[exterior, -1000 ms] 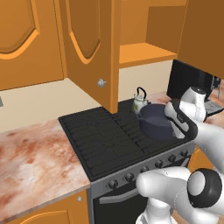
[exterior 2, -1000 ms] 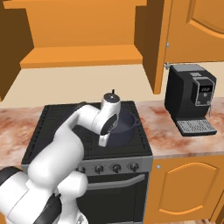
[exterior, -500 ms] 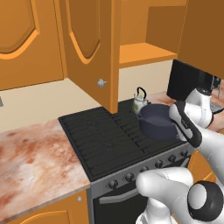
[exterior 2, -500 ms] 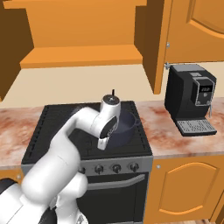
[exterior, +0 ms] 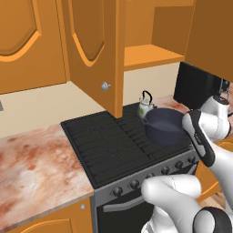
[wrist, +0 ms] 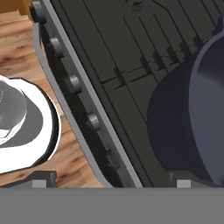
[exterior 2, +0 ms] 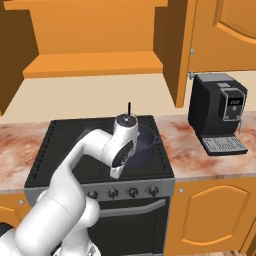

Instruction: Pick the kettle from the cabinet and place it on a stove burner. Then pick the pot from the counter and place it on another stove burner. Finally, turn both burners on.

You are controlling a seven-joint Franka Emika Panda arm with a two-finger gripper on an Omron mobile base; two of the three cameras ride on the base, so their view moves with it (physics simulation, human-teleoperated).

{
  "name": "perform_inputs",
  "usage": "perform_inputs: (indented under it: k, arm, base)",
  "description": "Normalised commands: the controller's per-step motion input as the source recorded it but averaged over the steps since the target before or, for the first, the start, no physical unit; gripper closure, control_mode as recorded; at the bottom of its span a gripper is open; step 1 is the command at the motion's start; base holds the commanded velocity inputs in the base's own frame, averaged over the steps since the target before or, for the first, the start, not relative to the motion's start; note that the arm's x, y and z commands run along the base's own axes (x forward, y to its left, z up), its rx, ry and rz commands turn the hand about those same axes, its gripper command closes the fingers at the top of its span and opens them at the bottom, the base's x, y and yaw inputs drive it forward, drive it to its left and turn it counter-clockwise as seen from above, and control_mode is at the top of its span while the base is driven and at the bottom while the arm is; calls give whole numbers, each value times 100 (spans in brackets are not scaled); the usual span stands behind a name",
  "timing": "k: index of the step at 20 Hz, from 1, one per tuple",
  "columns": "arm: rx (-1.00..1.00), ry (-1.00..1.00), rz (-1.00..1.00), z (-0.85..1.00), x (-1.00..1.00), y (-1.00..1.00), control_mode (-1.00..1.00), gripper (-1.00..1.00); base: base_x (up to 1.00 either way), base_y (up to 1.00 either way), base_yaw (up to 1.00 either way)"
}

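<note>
Nearest, the range shows a row of round dark knobs (exterior 2: 123, 192) along its grey front, smooth and glossy, over an oven door with a pale bar handle. Just above them the tool (wrist: 109, 183) hangs at the front right of the cooktop, its two small dark tips set wide apart with nothing between them; from the hand view it looks down along the knob row and the pot's wall.

Then the burners (exterior: 107, 141): black cast-iron grates, ribbed in straight parallel bars, matte. On the right front section sits the pot (exterior: 164, 125), wide and round, dark navy-grey, smooth-walled, lidless, with a small side handle. Behind it, touching or just beside its rim, on the back right grate, stands the kettle (exterior: 145, 105), small and whitish with a green print and a thin black arched handle.

On either side lies the surface (exterior: 38, 168), a flat stone slab marbled reddish-brown and cream. On its right stretch stands a boxy black coffee machine (exterior 2: 218, 113) with a small display too tiny to read.

Farthest, the cabinet (exterior: 98, 50) is orange wood, its arched-panel door open, round silver knob at the edge, one flat bare shelf inside.
</note>
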Motion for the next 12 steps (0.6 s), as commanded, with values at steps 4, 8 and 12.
perform_inputs:
  k: [4, 8, 12]
  arm:
    - [0, -3, -4, 0, -36, -14, -100, -100]
    - [1, -6, -3, 0, -31, -13, -100, -100]
    - [0, -3, -1, 0, -15, -2, -100, -100]
  base:
    - [0, 0, 0]
    - [0, 0, 0]
    - [0, 0, 0]
